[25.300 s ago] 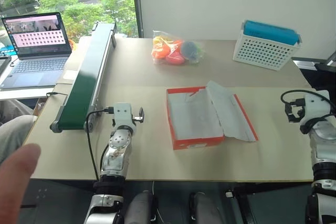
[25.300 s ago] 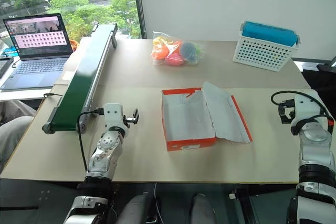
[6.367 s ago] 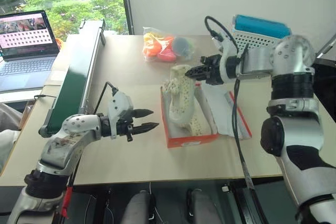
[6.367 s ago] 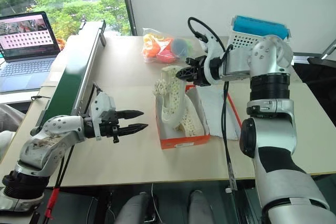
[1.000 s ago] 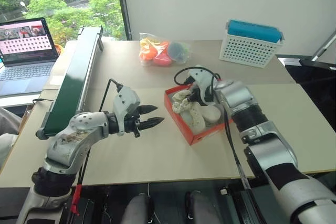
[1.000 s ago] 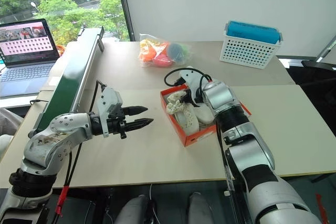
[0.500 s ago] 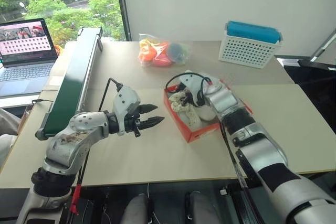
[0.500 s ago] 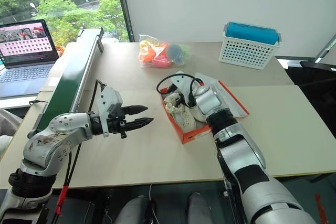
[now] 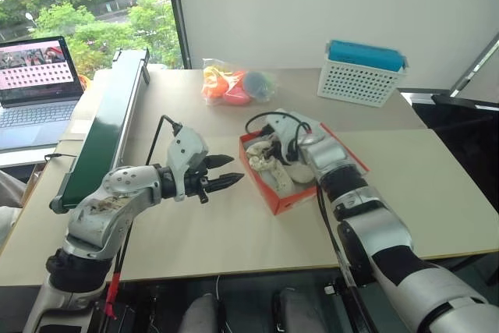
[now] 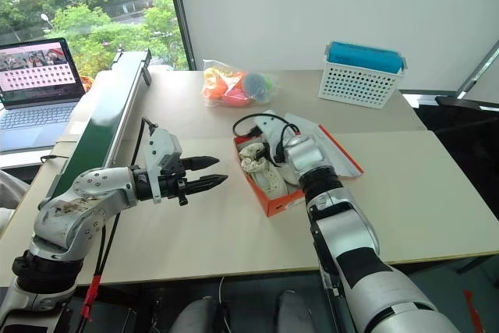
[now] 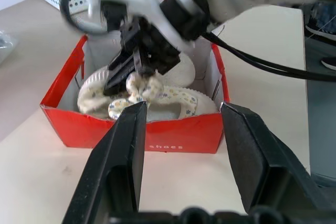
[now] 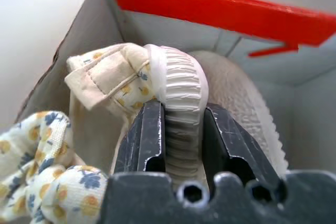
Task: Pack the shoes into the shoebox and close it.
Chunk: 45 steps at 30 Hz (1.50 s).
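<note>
Your right pincer is clenched on a shoe's ribbed sole inside the shoebox; both shoes lie in it. Left pincer hangs released over the worktop. Risk: a heel riding above the rim could block the lid

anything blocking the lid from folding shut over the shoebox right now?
Yes. The right gripper is inside the shoebox, jaws clamped on a shoe's sole, with its arm across the open top. The lid lies open on the far side.
</note>
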### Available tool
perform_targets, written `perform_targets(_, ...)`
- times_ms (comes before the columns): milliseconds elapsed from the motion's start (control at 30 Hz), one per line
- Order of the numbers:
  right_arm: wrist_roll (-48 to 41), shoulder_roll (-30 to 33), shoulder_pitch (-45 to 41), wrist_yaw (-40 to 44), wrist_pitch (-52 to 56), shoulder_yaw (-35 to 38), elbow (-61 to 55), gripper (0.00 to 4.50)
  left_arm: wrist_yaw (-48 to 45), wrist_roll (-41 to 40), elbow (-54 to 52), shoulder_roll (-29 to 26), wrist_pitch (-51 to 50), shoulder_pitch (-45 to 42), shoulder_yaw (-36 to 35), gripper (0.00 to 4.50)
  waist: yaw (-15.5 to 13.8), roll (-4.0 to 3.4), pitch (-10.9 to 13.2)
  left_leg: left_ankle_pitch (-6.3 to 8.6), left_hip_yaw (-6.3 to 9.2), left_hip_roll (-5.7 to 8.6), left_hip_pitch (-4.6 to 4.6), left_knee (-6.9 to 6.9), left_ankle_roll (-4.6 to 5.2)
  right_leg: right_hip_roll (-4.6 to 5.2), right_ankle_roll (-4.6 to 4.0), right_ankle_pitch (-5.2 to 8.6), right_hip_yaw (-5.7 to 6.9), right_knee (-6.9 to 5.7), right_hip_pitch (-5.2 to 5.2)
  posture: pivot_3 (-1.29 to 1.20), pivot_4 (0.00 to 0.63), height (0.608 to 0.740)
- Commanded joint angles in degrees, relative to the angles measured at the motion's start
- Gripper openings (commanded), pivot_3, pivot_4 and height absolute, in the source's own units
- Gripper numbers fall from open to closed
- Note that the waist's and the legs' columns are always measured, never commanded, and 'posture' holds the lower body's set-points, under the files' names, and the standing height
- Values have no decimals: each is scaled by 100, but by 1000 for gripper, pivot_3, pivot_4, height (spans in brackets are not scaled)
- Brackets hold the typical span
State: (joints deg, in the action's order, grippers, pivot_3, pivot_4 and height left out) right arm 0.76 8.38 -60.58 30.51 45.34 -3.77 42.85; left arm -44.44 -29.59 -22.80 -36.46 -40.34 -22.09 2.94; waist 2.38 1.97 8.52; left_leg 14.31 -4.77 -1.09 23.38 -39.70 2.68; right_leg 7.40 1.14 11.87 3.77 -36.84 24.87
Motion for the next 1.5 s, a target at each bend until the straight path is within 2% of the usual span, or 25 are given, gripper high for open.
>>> perform_targets(33, -571, -20, 238, -275, 927, 698, -823, 1761, 25, -76, -196, -17, -43, -70, -97, 2440, -1, -5, 7, -16, 0, 0, 20, -1, 26, 0, 0, 0, 0, -4, 17, 0, 150, 699)
perform_targets(100, -673, -3, 335, -400, 1224, 816, -1214, 2620, 17, -81, -193, -24, -52, -78, -96, 2440, -17, -23, 31, -20, 0, 3, 51, -4, 26, 2, 0, -1, 2, -12, 43, 0, 150, 699)
perform_targets(233, -870, 19, 490, -587, 1635, 960, -1778, 3863, -21, -78, -163, -43, -56, -97, -101, 2440, -27, -51, 78, -20, 0, 9, 71, -12, 33, 4, 4, -2, 4, -11, 54, 0, 150, 699)
perform_targets(400, -1135, 130, 576, -939, 1930, 1430, -2508, 3863, -45, -90, -198, -55, -101, -86, -110, 2440, -49, -53, 111, -21, 2, 13, 86, -13, 38, 2, 10, -1, 7, -10, 66, 0, 150, 699)
perform_targets(767, -1327, 1108, 1017, -817, 2069, 1160, -4463, 3863, -82, -115, -212, -48, -165, -110, -76, 2440, -106, -49, 132, -29, -7, 14, 127, -16, 42, 0, 16, -5, 0, -17, 118, 0, 150, 699)
perform_targets(867, -1608, 1199, 1292, -611, 2205, 981, -5275, 3158, -105, -112, -185, -55, -181, -145, -85, 2440, -129, -47, 133, -29, -7, 15, 128, -17, 43, -1, 16, -5, -1, -17, 118, 0, 150, 699)
perform_targets(967, -2060, 1193, 1578, -288, 2572, 568, -6192, 2088, -130, -93, -153, -61, -176, -161, -74, 2440, -126, -47, 135, -30, -8, 14, 129, -18, 44, -1, 17, -5, -2, -16, 119, 0, 150, 699)
perform_targets(1167, -2127, 1220, 1865, -251, 2532, -164, -6395, 76, -144, -73, -133, -45, -182, -180, -51, 2440, -172, -44, 137, -32, -6, 13, 129, -27, 47, -4, 19, -7, -2, -16, 116, 0, 150, 699)
perform_targets(1500, -1598, 1466, 1986, -289, 1545, -713, -5115, 76, -80, -103, -223, -47, -246, -146, -106, 2440, -171, -41, 139, -35, -7, 17, 134, -33, 51, -3, 21, -9, -2, -15, 116, 0, 150, 699)
